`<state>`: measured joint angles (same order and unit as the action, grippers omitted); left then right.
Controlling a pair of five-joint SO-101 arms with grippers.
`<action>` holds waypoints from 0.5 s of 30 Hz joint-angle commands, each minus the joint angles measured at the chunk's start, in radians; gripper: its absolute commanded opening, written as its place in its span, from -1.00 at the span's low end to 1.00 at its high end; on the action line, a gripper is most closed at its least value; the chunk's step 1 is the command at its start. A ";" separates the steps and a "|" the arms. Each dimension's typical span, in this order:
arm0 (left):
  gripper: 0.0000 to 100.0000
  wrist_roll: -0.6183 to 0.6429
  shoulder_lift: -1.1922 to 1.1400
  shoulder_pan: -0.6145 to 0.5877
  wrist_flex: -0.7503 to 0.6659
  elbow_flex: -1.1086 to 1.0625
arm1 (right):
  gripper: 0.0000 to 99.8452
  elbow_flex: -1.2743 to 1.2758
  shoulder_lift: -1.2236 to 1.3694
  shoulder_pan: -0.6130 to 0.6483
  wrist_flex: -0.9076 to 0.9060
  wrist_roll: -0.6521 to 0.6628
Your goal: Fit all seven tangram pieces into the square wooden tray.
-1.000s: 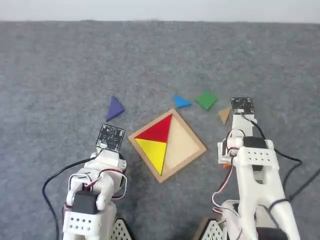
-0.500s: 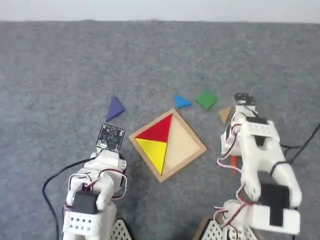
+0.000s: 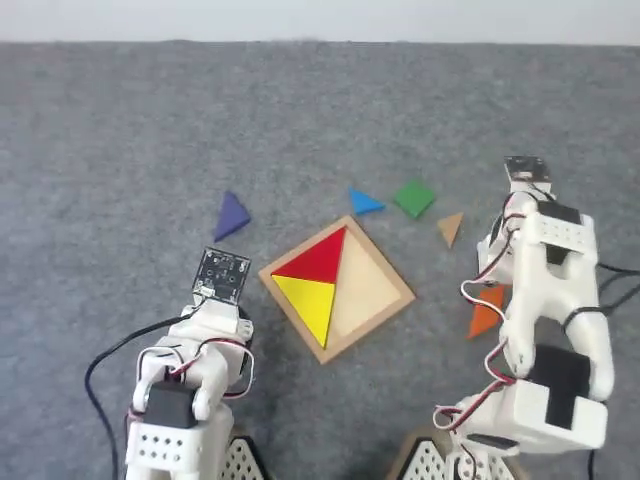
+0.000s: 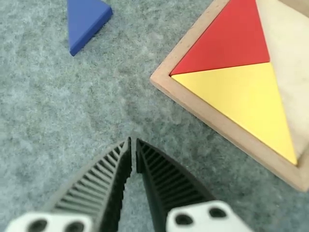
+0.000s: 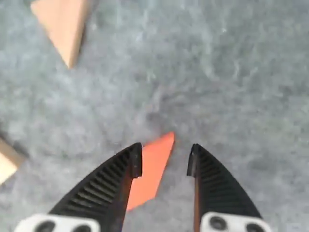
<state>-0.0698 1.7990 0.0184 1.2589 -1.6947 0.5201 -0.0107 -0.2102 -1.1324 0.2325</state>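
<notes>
Right wrist view: orange piece (image 5: 153,164) flat between the right fingers (image 5: 113,186), parted and empty; nearer one finger

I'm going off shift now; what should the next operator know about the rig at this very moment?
Left tool shut, empty, beside the tray. Right tool open over the orange piece.
Done: red triangle and yellow triangle in the tray.
To do: orange piece, tan triangle, green square, light blue triangle, dark blue triangle, all outside it.
</notes>
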 commanded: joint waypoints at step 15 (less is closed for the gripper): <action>-0.96 -0.002 0.017 -0.002 0.002 0.010 | -0.49 0.193 -0.153 0.110 0.047 0.066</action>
<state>-0.0698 1.7990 0.0169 1.2589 -1.6947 0.7211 -0.1289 -0.1120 -1.1032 0.2831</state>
